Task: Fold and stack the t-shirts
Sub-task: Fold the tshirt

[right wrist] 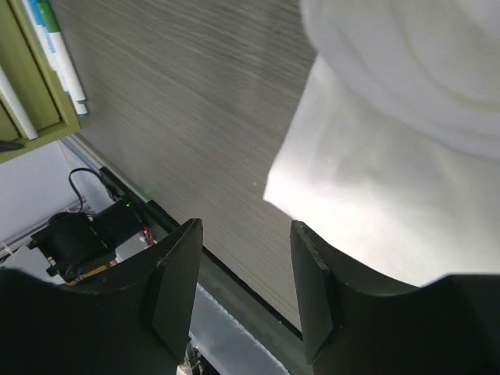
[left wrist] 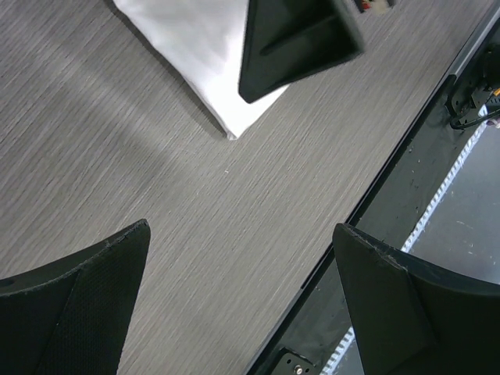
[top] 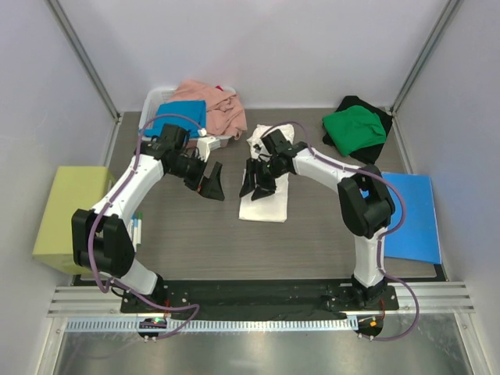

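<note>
A white t-shirt (top: 269,201) lies folded into a narrow strip at the table's middle, with a bunched part (top: 262,141) at its far end. My right gripper (top: 259,186) hovers over the strip's left side, open with nothing between its fingers. In the right wrist view the shirt (right wrist: 391,156) shows past my right gripper (right wrist: 246,226). My left gripper (top: 209,184) hangs wide open over bare table, left of the shirt. The left wrist view shows my left gripper (left wrist: 242,228) empty and the shirt's near corner (left wrist: 203,47). Green t-shirt (top: 353,129) lies on a black one (top: 378,148) at back right.
A white basket (top: 156,101) at back left holds a salmon pink t-shirt (top: 219,105) and a bright blue one (top: 183,117). A flat blue folder (top: 412,219) lies at the right edge. An olive box (top: 69,215) stands at the left edge, with pens (top: 137,230) beside it.
</note>
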Robot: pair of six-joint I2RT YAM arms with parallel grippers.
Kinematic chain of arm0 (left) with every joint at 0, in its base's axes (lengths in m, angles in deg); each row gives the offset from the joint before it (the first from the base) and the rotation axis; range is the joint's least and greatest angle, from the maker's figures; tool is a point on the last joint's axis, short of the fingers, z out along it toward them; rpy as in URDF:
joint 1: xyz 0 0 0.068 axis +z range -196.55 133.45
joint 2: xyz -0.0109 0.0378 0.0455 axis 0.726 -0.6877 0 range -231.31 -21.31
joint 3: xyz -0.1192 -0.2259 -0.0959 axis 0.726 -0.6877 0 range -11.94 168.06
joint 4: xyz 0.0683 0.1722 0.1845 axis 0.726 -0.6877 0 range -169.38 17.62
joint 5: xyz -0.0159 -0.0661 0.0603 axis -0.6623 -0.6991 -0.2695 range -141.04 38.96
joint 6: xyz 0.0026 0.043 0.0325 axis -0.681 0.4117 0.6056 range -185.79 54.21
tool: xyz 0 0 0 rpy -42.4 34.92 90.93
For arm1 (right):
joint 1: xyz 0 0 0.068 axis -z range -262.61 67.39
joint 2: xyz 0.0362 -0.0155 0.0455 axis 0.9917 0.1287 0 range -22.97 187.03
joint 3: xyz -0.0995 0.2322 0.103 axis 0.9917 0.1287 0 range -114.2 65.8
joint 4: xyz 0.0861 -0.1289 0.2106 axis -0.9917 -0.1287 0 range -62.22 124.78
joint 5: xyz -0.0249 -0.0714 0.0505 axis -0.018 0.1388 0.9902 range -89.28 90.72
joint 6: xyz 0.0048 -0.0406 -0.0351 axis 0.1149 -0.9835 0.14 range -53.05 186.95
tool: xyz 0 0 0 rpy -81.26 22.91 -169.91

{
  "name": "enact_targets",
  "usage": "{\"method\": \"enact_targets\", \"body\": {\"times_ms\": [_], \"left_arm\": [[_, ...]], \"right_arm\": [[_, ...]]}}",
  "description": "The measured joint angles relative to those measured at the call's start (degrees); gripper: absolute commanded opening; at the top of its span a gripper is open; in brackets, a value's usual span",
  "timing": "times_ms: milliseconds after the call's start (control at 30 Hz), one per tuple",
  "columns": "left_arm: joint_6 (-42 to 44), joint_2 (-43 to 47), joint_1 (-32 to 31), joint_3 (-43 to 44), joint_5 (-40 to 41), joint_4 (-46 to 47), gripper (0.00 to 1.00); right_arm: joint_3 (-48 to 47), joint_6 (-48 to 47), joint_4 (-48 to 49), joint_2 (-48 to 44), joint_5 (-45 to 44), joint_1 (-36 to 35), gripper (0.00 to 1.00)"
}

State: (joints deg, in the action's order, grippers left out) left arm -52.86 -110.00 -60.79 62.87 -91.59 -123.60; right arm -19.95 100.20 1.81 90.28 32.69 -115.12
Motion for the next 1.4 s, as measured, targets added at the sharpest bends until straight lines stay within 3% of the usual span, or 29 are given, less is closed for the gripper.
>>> {"method": "enact_targets", "body": {"times_ms": [300,867,1167,1400], "left_arm": [[0.02,-0.02,0.0,0.0,0.0,0.02,1.0],[0.39,-0.02,0.0,0.0,-0.24,0.0,1.0],[1.01,-0.02,0.0,0.0,-0.26,-0.07,1.0],[0.98,-0.02,0.0,0.0,-0.81,-0.26,1.0]], "right_arm": [[-1.73,-0.68,1.36,7.89,-1.36,1.92,0.54],[-17.16,-0.59,1.95,18.12,-1.11,11.32,0.5],[-21.11,1.57,3.3,22.8,3.54,14.29,0.49],[-18.95,3.15,4.9,19.76,3.69,15.37,0.62]]}}
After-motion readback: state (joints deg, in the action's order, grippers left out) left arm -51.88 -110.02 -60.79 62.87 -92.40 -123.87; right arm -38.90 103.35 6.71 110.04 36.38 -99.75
